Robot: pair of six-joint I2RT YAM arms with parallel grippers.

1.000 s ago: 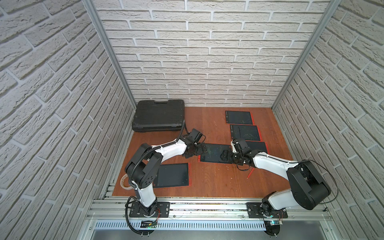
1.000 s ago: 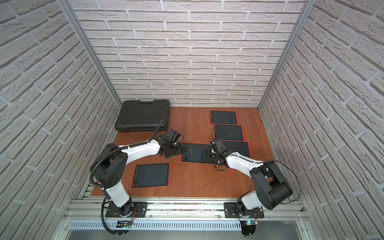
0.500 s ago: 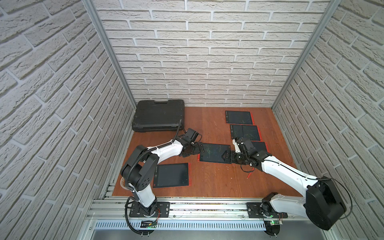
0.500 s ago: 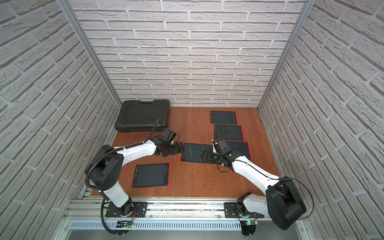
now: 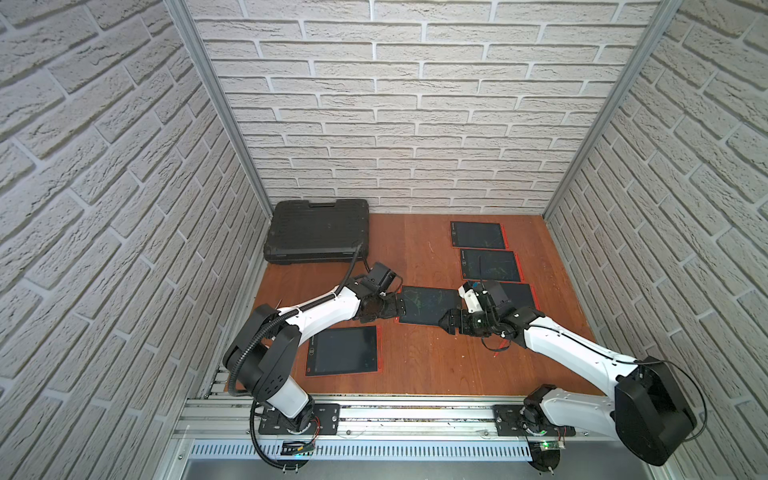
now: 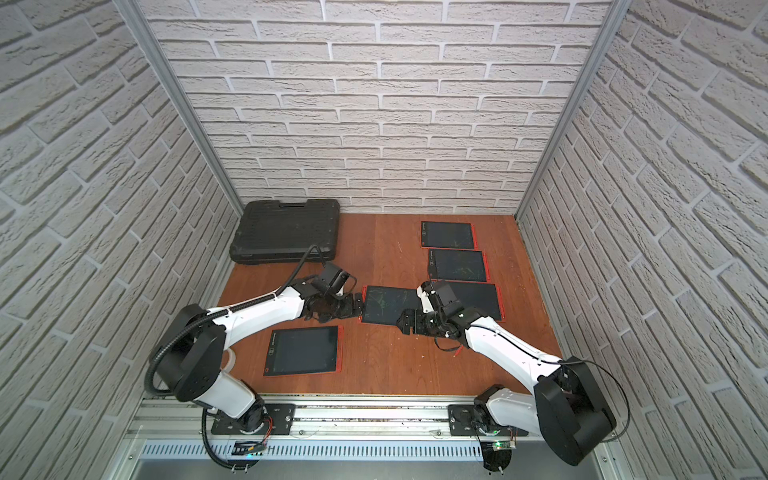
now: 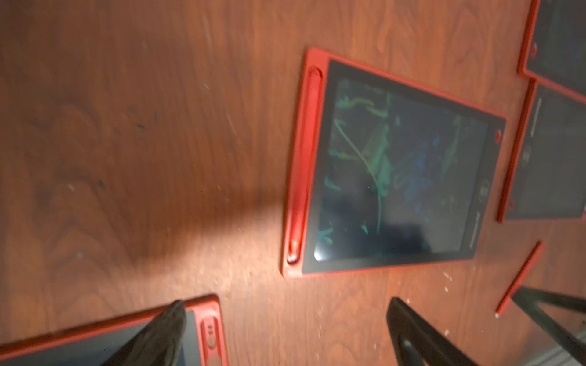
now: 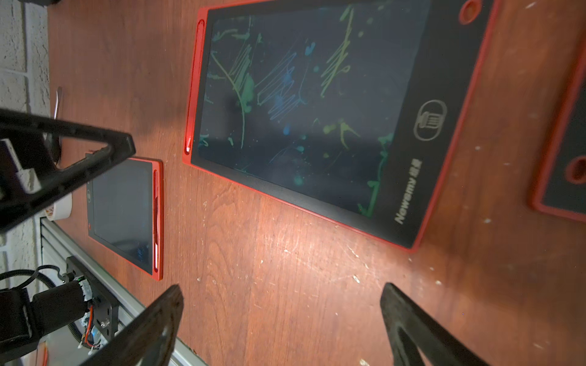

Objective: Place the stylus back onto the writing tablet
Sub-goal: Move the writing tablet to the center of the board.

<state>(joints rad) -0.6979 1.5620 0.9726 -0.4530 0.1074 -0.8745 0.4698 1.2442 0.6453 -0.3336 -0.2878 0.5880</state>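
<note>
Stylus (image 7: 303, 158) was seated in the side groove of the writing tablet (image 7: 396, 164), running flush along the red edge, with its white tip at the end nearer the front rail. The right wrist view confirmed it: stylus (image 8: 192, 88) in the slot, tablet (image 8: 317, 111) flat on the table (image 5: 415, 374), green and blue scribbles on the screen. In both top views that tablet (image 5: 428, 305) (image 6: 384, 305) lay mid-table between the two arms. Left gripper (image 5: 395, 308) (image 7: 285, 332) was just beside the slot edge, fingers spread wide with nothing between them; I couldn't tell whether it touched the frame. Right gripper (image 5: 448, 323) (image 8: 279, 317) was at the opposite near corner, fingers also spread wide and empty, bare wood between them in its wrist view. A loose stylus (image 7: 521, 275) (image 5: 500, 348) lay on the wood just beside the right arm, outside any tablet. A clean-screen tablet (image 5: 343, 349) (image 8: 122, 209) sat near the left arm's base. Three more tablets lined the right side: back one (image 5: 478, 235), middle one (image 5: 490, 266), and a third (image 5: 519, 293) partly hidden by the right wrist. A black case (image 5: 318, 230) stood in the back left corner.
</note>
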